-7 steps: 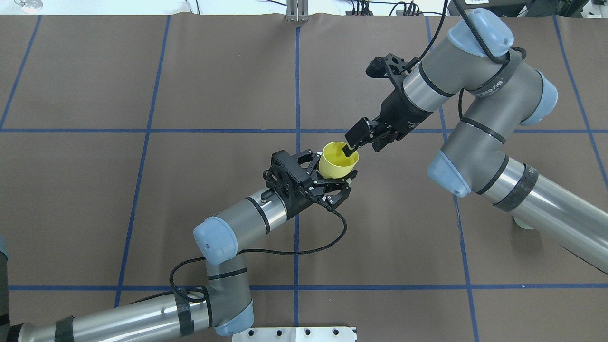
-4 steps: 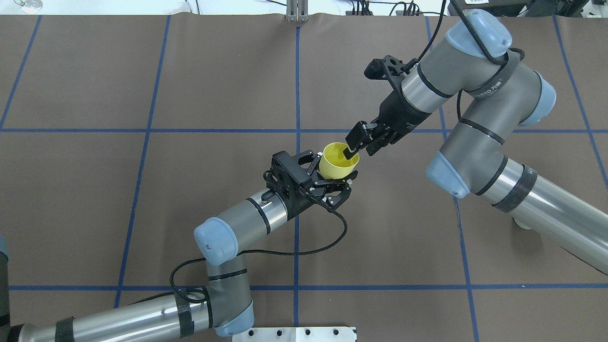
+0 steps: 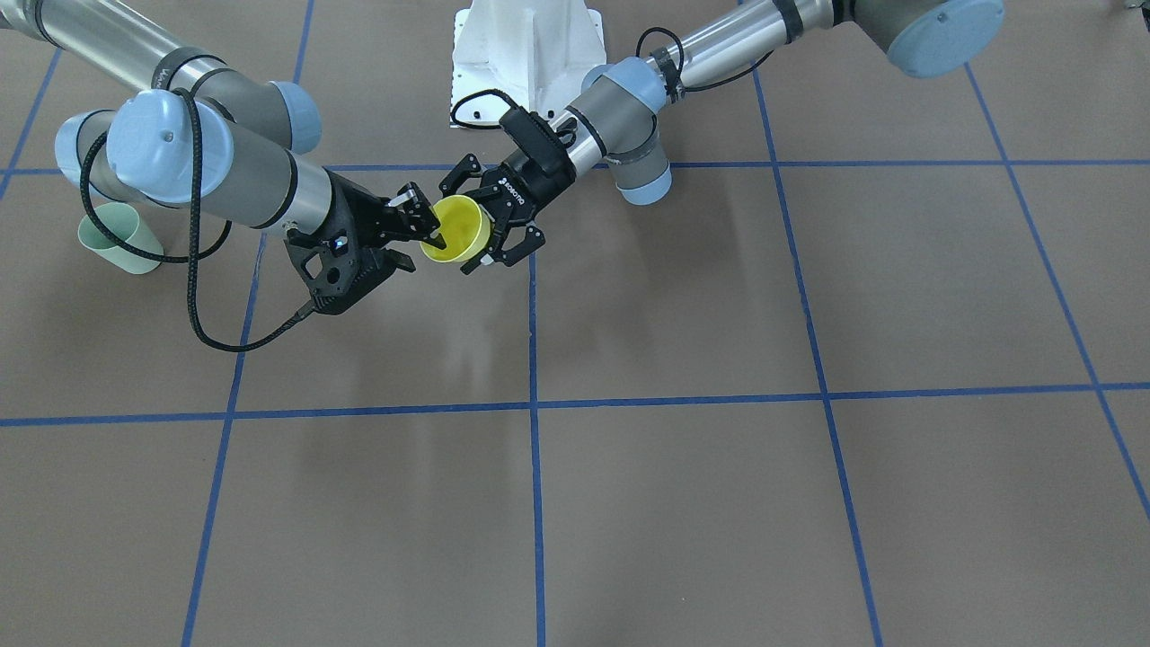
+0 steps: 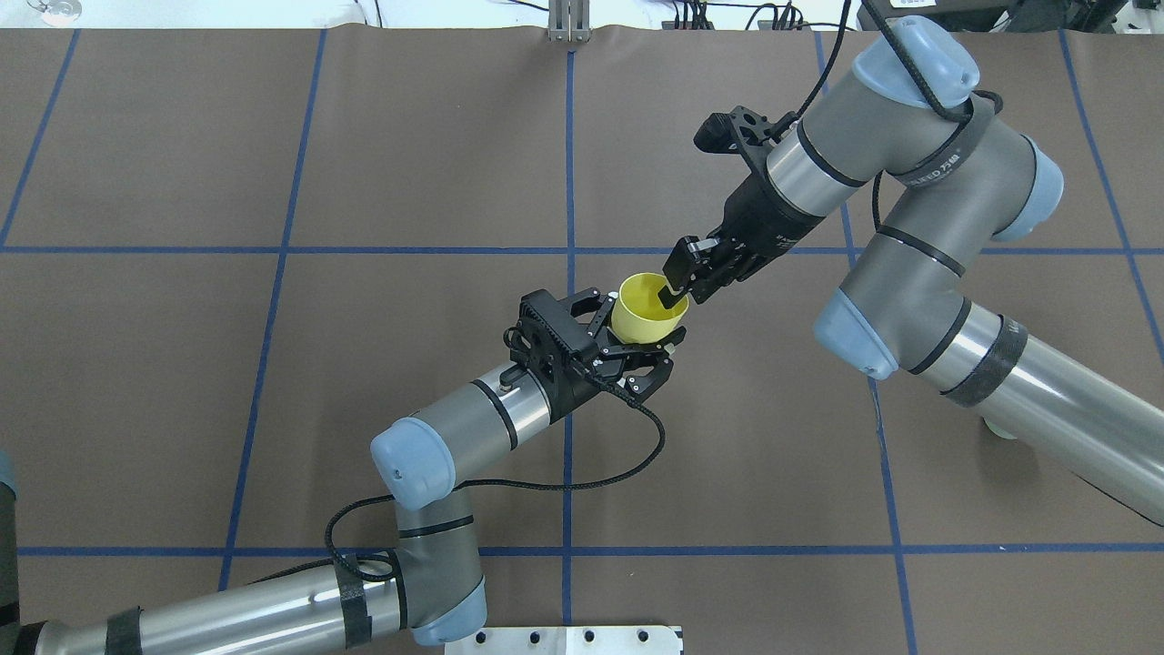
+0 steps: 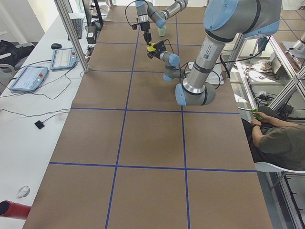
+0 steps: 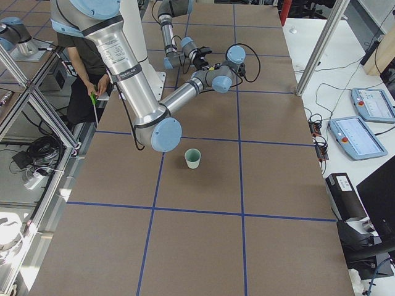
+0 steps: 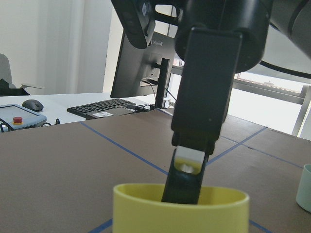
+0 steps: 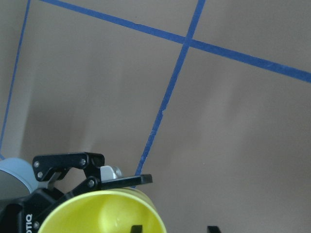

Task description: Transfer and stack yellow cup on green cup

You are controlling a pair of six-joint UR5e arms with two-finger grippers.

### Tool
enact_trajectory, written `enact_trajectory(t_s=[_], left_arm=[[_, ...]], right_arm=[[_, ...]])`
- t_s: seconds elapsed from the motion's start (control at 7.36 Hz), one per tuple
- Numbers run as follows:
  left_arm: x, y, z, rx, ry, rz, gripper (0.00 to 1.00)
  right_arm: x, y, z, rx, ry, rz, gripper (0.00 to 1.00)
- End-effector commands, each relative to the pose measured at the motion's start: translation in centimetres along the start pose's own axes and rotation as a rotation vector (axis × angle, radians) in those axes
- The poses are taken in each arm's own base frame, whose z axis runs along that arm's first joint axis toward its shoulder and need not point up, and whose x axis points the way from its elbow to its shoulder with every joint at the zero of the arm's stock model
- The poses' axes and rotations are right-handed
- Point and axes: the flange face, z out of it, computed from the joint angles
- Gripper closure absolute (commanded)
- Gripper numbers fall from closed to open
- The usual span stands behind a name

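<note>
1. Table point(image 4: 182, 409): brown mat ruled with blue grid lines; fills the overhead view.
2. Right arm point(image 4: 918, 273): enters from the overhead view's lower right and reaches toward frame centre.
3. Left arm point(image 4: 473, 418): enters from the lower left, wrist pointing up and right to frame centre.
4. Left gripper point(image 4: 638, 329): clamped on the yellow cup's body, one finger on each side.
5. Right gripper point(image 4: 680, 293): jaws narrowed but not closed, astride the yellow cup's rim with one finger inside the mouth and one outside. The right wrist view shows a gap between the tips wider than the wall. It grips nothing.
6. Yellow cup point(image 4: 644, 317): at the overhead view's centre, just right of the middle blue line. It is held clear of the mat and tilted, mouth toward the upper right.
7. Green cup point(image 6: 193, 158): upright on the mat near the right side view's centre, well apart from the yellow cup. In the front-facing view it sits upper left, partly hidden behind the right arm.
</note>
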Motion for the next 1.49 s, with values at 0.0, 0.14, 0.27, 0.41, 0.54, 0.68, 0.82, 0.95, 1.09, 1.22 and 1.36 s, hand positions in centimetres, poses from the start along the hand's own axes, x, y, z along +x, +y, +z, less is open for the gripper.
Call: enact_trajectory(t_s=[0.0, 0.14, 0.27, 0.41, 0.54, 0.68, 0.82, 0.95, 1.09, 1.22, 1.36], left_arm=[[0.1, 0.0, 0.0, 0.001, 0.001, -0.001, 0.49], [0.1, 0.0, 0.0, 0.001, 0.001, -0.001, 0.49], [0.0, 0.0, -0.1, 0.0, 0.0, -0.002, 0.49], [0.0, 0.0, -0.1, 0.0, 0.0, -0.002, 0.49], [0.0, 0.0, -0.1, 0.0, 0.0, -0.002, 0.49], [0.1, 0.0, 0.0, 0.001, 0.001, -0.002, 0.49], [0.8, 0.2, -0.1, -0.001, 0.009, -0.014, 0.26], [1.2, 0.0, -0.2, 0.003, 0.016, -0.022, 0.0], [1.3, -0.2, -0.3, 0.007, 0.018, -0.027, 0.0], [1.3, -0.2, -0.3, 0.007, 0.018, -0.027, 0.0], [1.4, -0.3, -0.2, 0.009, 0.018, -0.027, 0.0]], right_arm=[[-0.3, 0.1, -0.1, -0.01, -0.012, -0.001, 0.47], [-0.3, 0.1, -0.2, -0.011, -0.014, 0.0, 0.54], [-0.3, 0.1, -0.2, -0.011, -0.016, -0.001, 0.69], [-0.4, 0.1, -0.2, -0.011, -0.016, 0.0, 0.79], [-0.6, 0.1, -0.2, -0.011, -0.017, 0.002, 0.91], [-0.6, 0.0, -0.3, -0.012, -0.02, 0.001, 1.0], [-0.7, 0.1, -0.3, -0.019, -0.026, 0.001, 1.0], [-0.6, 0.2, -0.3, -0.023, -0.028, 0.002, 1.0], [-0.4, 0.2, -0.4, -0.024, -0.029, 0.006, 1.0], [-0.3, 0.5, -0.7, -0.04, -0.045, 0.009, 1.0], [0.4, 0.5, -1.7, -0.034, -0.058, 0.006, 1.0]])
